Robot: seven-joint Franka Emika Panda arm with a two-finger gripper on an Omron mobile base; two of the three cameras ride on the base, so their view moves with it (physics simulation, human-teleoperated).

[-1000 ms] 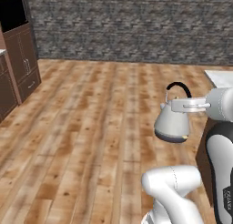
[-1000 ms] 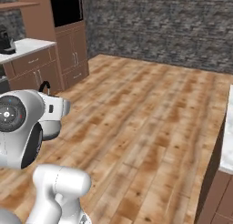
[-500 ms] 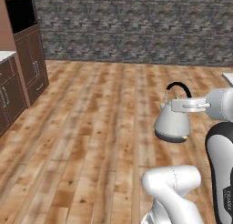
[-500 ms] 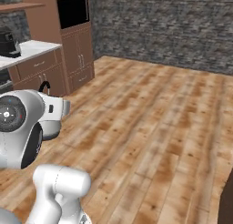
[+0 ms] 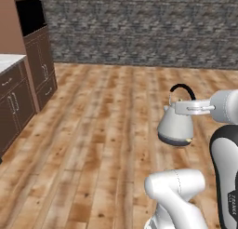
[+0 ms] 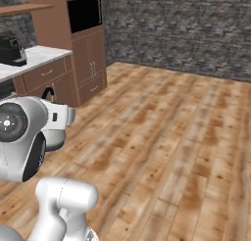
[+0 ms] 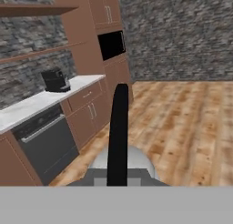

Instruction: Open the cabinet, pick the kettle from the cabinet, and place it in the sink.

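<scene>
The fingers (image 5: 182, 107) are clamped on the kettle (image 5: 175, 127) at the base of its black arched handle (image 5: 182, 90); in the left base view the kettle hangs from them at centre right of the frame, clear above the wooden floor (image 5: 102, 144), its spout toward frame left. In the hand view the same handle rises as a dark vertical band at centre frame with the grey dome of the kettle body below it, which confirms the grip. In the right base view the kettle is mostly hidden behind the arm's wrist at centre left; only part of the handle and of the lower body shows. Compared with the pictures from a second ago, the kettle keeps the same place relative to the arm, while the whole background has slid: the base cabinets (image 5: 21, 90) and the tall oven unit (image 6: 86, 44) now sit further into both base views, and the pale edge at the right margin has left the frame. That is camera motion, so the base is judged to be driving or turning with the load carried steady. A kitchen counter (image 7: 43, 101) with a dark appliance (image 7: 54, 80) lies at left in the hand view. The sink cannot be located here. Judgement: opening and picking are done; transport is under way, placement outstanding.
</scene>
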